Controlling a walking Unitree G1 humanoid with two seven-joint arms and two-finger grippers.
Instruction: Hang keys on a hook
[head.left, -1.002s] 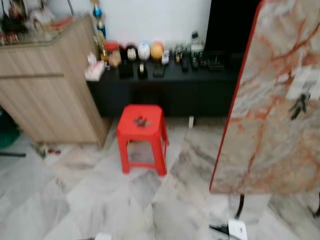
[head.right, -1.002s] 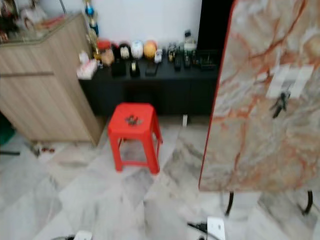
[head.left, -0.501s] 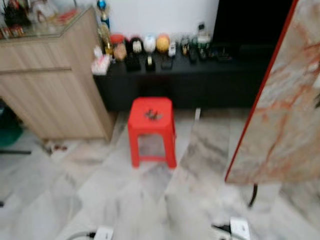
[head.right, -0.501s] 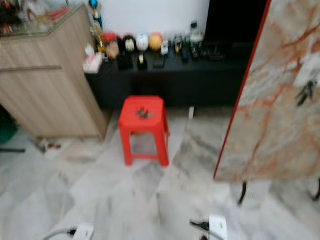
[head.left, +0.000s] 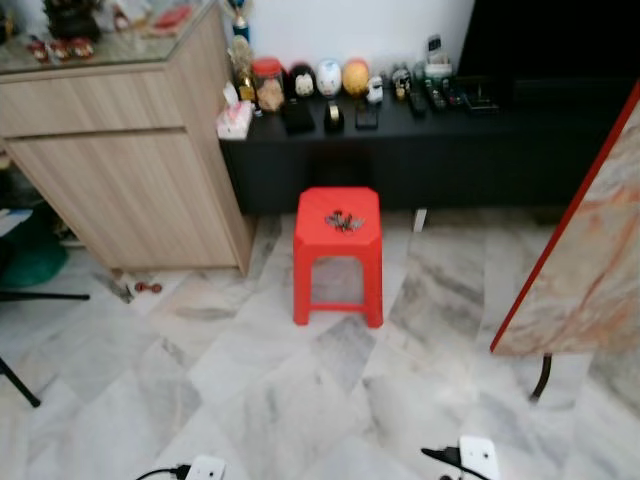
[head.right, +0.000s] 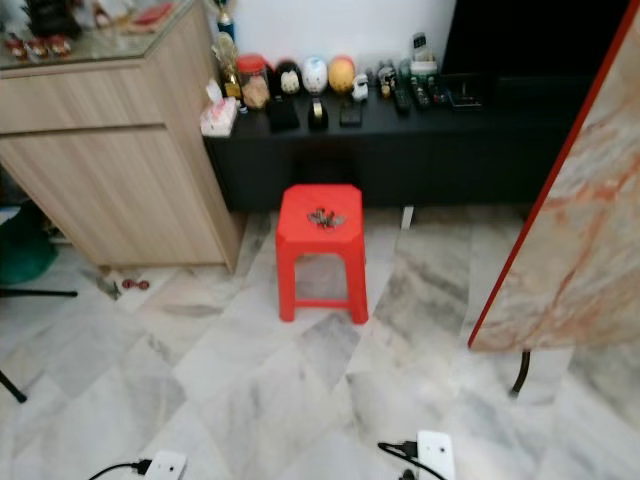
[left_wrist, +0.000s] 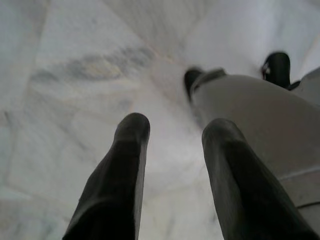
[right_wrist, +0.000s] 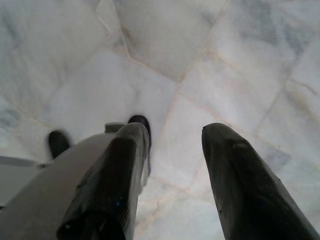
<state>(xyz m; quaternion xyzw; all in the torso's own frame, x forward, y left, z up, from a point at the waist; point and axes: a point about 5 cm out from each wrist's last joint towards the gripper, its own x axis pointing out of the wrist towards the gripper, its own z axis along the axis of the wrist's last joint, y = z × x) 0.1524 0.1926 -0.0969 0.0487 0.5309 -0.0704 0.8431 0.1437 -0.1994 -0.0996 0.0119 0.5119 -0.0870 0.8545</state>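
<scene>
At the left stands a wooden cabinet (head.left: 130, 180), and beside it a long black surface (head.left: 420, 135) runs along the wall, crowded with jars and small ornaments. In front of that surface, on the marble floor (head.left: 250, 390), is a red stool (head.left: 339, 250). The keys (head.left: 342, 220) lie in a small dark bunch on the middle of its seat, well apart from both arms. Further right a marble-patterned board (head.left: 590, 280) with a red edge leans on thin black legs.

The left end effector (left_wrist: 172, 135) hangs low over the floor, its two black fingers apart with nothing between them. The right end effector (right_wrist: 172, 132) hangs the same way, fingers spread and empty.

The keys are likely light, hard metal: loose pieces on a ring that will slide on the smooth plastic seat and splay or dangle once lifted. They lie flat, so the fingers would probably need to come straight down and close across the thickest clump or the ring itself; a pinch on a single blade would likely let the bunch swing or slip. The ring is too small to make out here.
</scene>
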